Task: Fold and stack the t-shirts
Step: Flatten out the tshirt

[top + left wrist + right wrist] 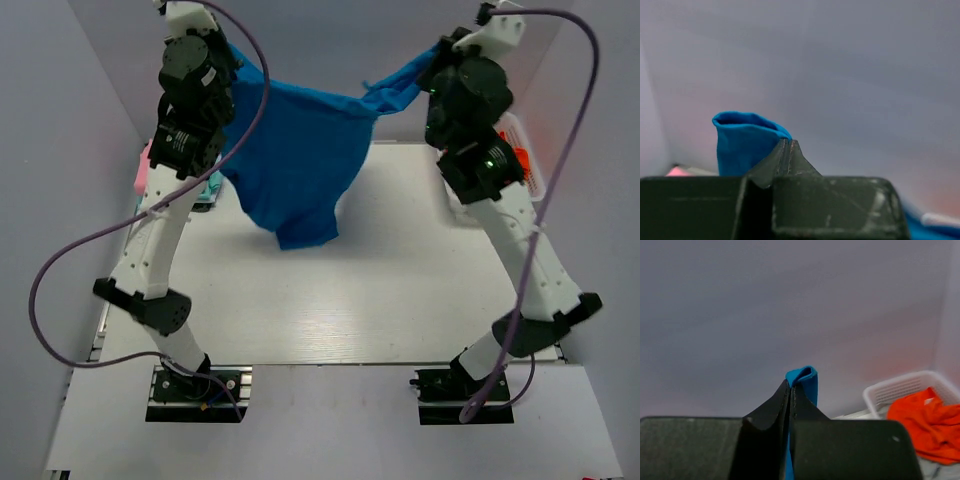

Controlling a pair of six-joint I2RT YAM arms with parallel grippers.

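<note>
The bright blue t-shirt [295,160] hangs stretched in the air between both arms, its lower end drooping to the white table [400,300]. My left gripper [788,142] is shut on one edge of the blue shirt [740,142], high at the back left. My right gripper [790,385] is shut on another edge of the blue shirt [807,382], high at the back right. An orange-red shirt [925,425] lies in the white basket [900,387]. Pink and pale teal shirts [147,170] lie behind the left arm at the table's left edge.
The white lattice basket [520,140] stands at the table's right back edge, mostly hidden behind my right arm. Grey walls close in the back and sides. Purple cables loop off both arms.
</note>
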